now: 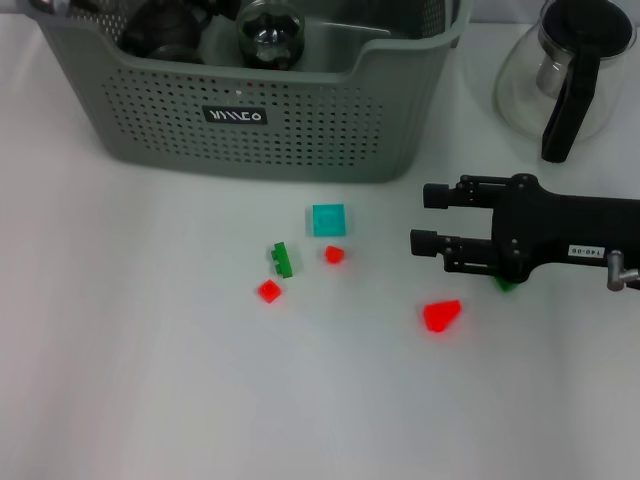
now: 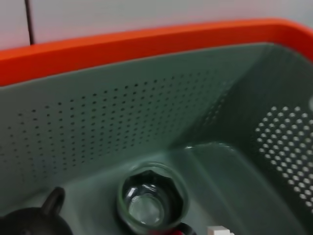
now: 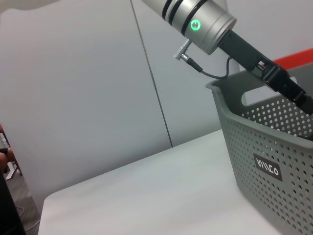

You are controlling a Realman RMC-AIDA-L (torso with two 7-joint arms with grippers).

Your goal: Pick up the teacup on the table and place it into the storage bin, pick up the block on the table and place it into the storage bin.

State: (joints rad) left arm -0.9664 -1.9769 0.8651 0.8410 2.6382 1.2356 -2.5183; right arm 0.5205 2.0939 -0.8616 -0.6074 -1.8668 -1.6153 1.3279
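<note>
1. One storage bin (image 1: 300, 130) is seen at the far side of the white table (image 1: 130, 380): grey-green plastic, walls perforated w/ small round holes, rim dipped at front, black label w/ white lettering.
2. Inside the bin, one clear glass teacup (image 2: 151, 198) is seen upright on the floor, faceted inner wall; beside it a dark rounded pot w/ a loop handle (image 2: 34, 218).
3. Six small blocks are counted on the table, in front of the bin: one teal square block (image 1: 328, 219), one green studded block (image 1: 282, 260), three red blocks — (image 1: 334, 255), (image 1: 269, 291), and a larger wedge-like one (image 1: 441, 315) — plus a green piece (image 1: 507, 285) mostly hidden under the right arm.
4. Right gripper (image 1: 420, 218): black, held low over the table right of the blocks, fingers spread apart, nothing held.
5. Left gripper: over the bin; fingers' state cannot be told.
6. One glass carafe w/ black handle (image 1: 565, 75) is seen at far right.
</note>
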